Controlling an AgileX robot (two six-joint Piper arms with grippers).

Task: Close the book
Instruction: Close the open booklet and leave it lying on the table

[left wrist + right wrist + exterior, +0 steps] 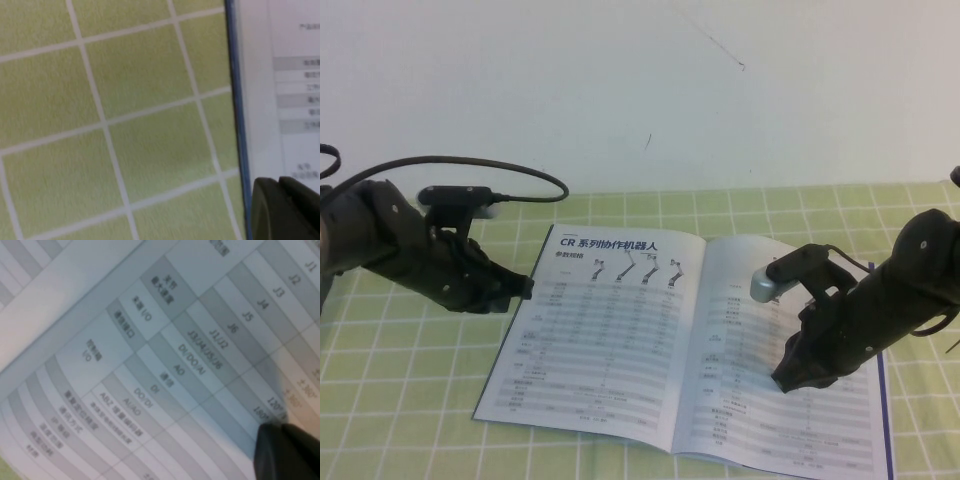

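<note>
Book is lying open beneath the right gripper, its edge meeting the left gripper; neither grip is showing clearly; left should be sliding under that edge.

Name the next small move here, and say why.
Probably nudge the left pincer under the left edge of the book to start lifting that page. The book lies open and flat on the checked cloth, the left pincer sits right at that edge, and the right pincer is down on the right page, seemingly steadying it.
</note>
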